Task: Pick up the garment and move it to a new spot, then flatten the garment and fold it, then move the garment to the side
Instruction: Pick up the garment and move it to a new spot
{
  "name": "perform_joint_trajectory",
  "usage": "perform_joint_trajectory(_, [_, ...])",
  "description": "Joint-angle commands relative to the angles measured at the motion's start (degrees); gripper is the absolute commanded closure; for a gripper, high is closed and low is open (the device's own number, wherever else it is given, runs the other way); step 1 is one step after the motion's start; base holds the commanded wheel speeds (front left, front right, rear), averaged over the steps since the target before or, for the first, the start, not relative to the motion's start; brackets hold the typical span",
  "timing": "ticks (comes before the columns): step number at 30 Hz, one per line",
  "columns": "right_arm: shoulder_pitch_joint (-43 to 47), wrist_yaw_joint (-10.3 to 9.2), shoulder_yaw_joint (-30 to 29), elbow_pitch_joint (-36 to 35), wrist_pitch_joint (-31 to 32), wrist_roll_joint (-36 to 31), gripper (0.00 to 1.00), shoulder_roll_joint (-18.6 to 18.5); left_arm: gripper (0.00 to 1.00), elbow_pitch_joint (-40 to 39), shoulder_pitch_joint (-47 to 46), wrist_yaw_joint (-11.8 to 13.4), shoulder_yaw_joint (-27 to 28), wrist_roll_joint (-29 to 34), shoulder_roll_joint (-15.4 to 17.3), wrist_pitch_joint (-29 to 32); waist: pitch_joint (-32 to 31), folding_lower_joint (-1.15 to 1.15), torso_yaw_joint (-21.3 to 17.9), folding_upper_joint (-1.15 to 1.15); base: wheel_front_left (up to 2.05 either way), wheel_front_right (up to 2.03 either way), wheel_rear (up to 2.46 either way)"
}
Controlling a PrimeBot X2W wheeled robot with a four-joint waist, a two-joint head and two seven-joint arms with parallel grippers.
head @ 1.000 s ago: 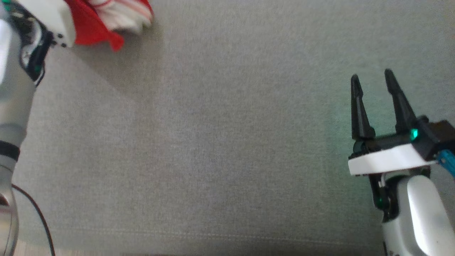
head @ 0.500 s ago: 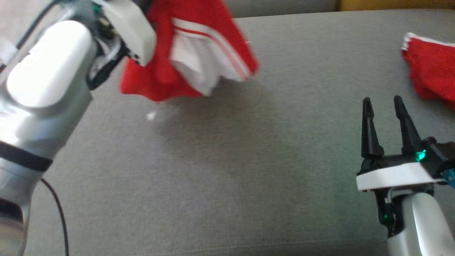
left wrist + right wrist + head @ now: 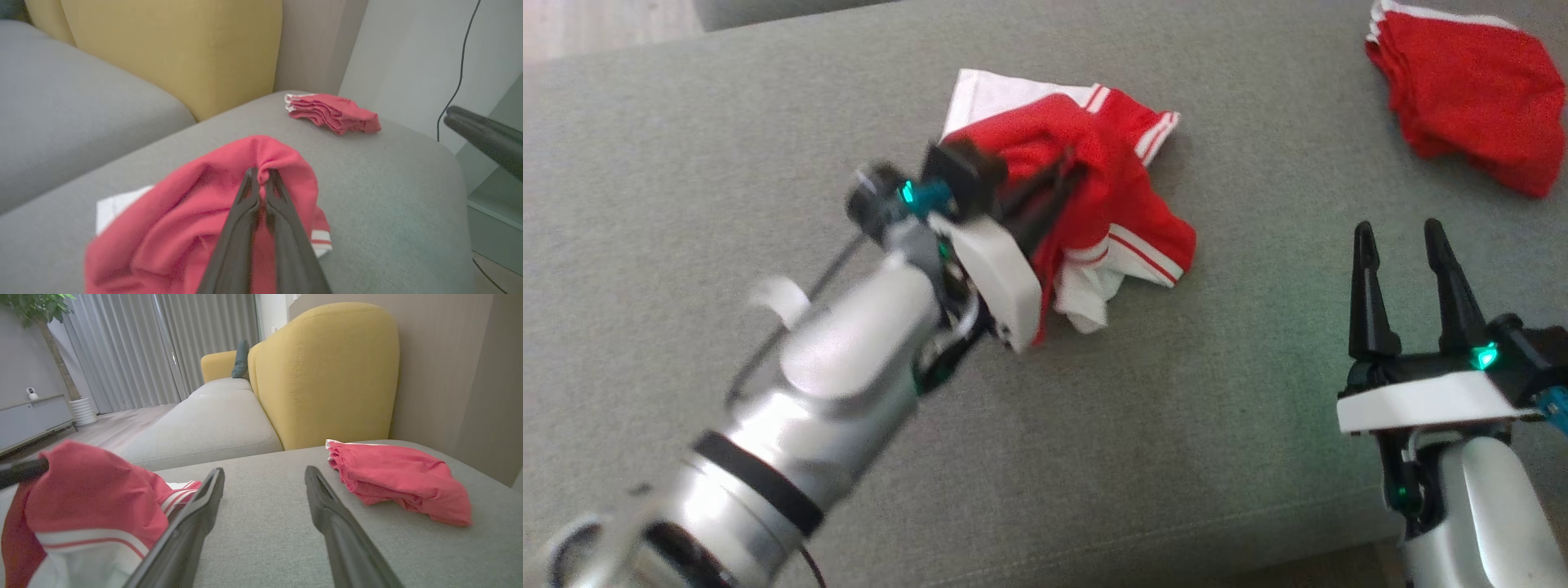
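Bare grey cushion [image 3: 1176,425] lower centre of frame, passable; crumpled garment [image 3: 1123,192] blocks upper centre, folded red pile [image 3: 1470,90] blocks upper right corner.

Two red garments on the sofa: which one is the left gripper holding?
The crumpled red-and-white garment mid-cushion, pinched in the left gripper; the folded red stack lies apart, untouched.

**A:** How does the left arm lie?

**B:** The silver, black-banded left forearm [image 3: 833,384] slants from the near left corner toward the middle, with its white wrist housing [image 3: 1001,278] tilted. The left gripper [image 3: 1068,165] has its two long dark fingers pressed together, pinching a fold of the red and white garment [image 3: 1127,212].

**A:** And the right?

**B:** The pale right forearm [image 3: 1478,506] rises at the near right. The right gripper [image 3: 1398,233] points to the far side, fingers spread wide apart.
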Motion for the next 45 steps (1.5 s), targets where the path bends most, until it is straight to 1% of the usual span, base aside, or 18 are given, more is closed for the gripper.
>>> perform_joint_trajectory(1, [-2.71,0.37,1.35,-1.47,-0.79,0.37,0.00,-0.20,1.00,0.46,-0.96,0.20,1.53,-0.76,-0.72,-1.24,1.02,0.00,-1.18,0.00,0.00,0.00,0.00])
perform_joint_trajectory(2, [-2.83,0.37,1.41,-1.24,-0.93,0.39,0.00,-0.20,1.00,1.55,0.14,0.19,1.27,-0.92,-1.75,-1.82,1.12,0.00,-1.39,0.00,0.00,0.00,0.00])
perform_joint_trajectory(3, [-2.93,0.37,1.45,-0.99,-1.08,0.40,0.00,-0.20,0.85,2.48,1.08,0.10,0.98,-0.99,-2.57,-2.32,1.18,0.00,-1.52,0.00,0.00,0.00,0.00])
perform_joint_trajectory(4, [-3.00,0.37,1.49,-0.72,-1.22,0.39,0.00,-0.20,0.53,3.25,1.81,0.06,0.79,-0.91,-3.17,-2.79,1.17,0.00,-1.57,0.00,0.00,0.00,0.00])
perform_joint_trajectory(5, [-3.01,0.37,1.60,-0.39,-1.34,0.42,0.00,-0.20,0.00,3.82,2.46,0.14,0.92,-0.93,-3.69,-3.22,1.08,0.00,-1.54,0.00,0.00,0.00,0.00])
perform_joint_trajectory(8, [-2.91,0.37,1.78,0.60,-1.62,0.52,0.00,-0.20,0.00,4.42,3.78,0.40,1.44,-0.36,-4.65,-3.99,0.44,0.00,-0.87,0.00,0.00,0.00,0.00])
perform_joint_trajectory(11, [-2.70,0.37,1.72,1.25,-1.81,0.50,0.00,-0.20,0.00,3.31,4.62,1.28,3.07,0.89,-4.68,-4.26,-0.77,0.00,0.27,0.00,0.00,0.00,0.00])
perform_joint_trajectory(16, [-2.06,0.37,0.93,1.94,-1.87,-0.02,0.00,-0.20,0.00,-2.84,8.47,3.38,8.19,3.54,-2.83,-4.30,-3.61,0.00,2.81,0.00,0.00,0.00,0.00])
perform_joint_trajectory(19, [-1.48,0.37,0.84,2.10,-2.00,-0.36,0.00,-0.20,0.00,-6.81,11.85,4.45,10.49,5.62,-1.14,-4.31,-5.45,0.00,4.37,0.00,0.00,0.00,0.00])
perform_joint_trajectory(23, [0.13,0.37,0.78,2.48,-2.18,-1.12,0.00,-0.20,0.00,-11.98,17.36,6.56,14.27,7.86,1.09,-4.31,-7.76,0.00,6.31,0.00,0.00,0.00,0.00])
perform_joint_trajectory(24, [0.13,0.37,0.78,2.48,-2.18,-1.12,0.00,-0.20,0.00,-11.98,17.36,6.56,14.27,7.86,1.09,-4.31,-7.76,0.00,6.31,0.00,0.00,0.00,0.00])
perform_joint_trajectory(27, [1.57,0.37,0.75,2.16,-2.57,-1.34,0.00,-0.20,0.00,-15.67,22.31,8.77,17.89,8.92,2.24,-4.32,-9.31,0.00,7.46,0.00,0.00,0.00,0.00])
perform_joint_trajectory(28, [2.04,0.37,0.92,1.71,-2.85,-1.36,0.00,-0.20,0.00,-16.99,24.06,9.83,19.23,9.54,2.57,-4.32,-9.77,0.00,7.82,0.00,0.00,0.00,0.00])
perform_joint_trajectory(29, [3.09,0.37,1.19,0.99,-3.29,-1.06,0.00,-0.20,0.00,-19.51,27.99,11.69,22.04,10.29,2.97,-4.32,-10.59,0.00,8.37,0.00,0.00,0.00,0.00])
perform_joint_trajectory(32, [4.72,0.37,1.40,0.27,-3.70,-0.59,0.00,-0.20,0.00,-22.30,33.88,13.31,24.95,11.28,3.50,-4.32,-11.49,0.00,9.20,0.00,0.00,0.00,0.00])
perform_joint_trajectory(35, [5.79,0.37,1.59,0.18,-3.89,-0.15,0.00,-0.20,0.00,-24.73,38.84,14.84,28.09,12.00,3.27,-4.32,-12.04,0.00,9.74,0.00,0.00,0.00,0.00])
perform_joint_trajectory(40, [6.39,0.37,1.57,0.51,-4.02,0.58,0.00,-0.20,0.00,-27.52,44.36,15.68,31.90,14.63,2.19,-4.32,-12.43,0.00,10.66,0.00,0.00,0.00,0.00])
perform_joint_trajectory(45, [6.62,0.37,1.61,0.89,-4.04,1.27,0.00,-0.20,0.00,-28.21,47.66,14.76,34.80,16.21,0.59,-4.32,-12.77,0.00,11.12,0.00,0.00,0.00,0.00])
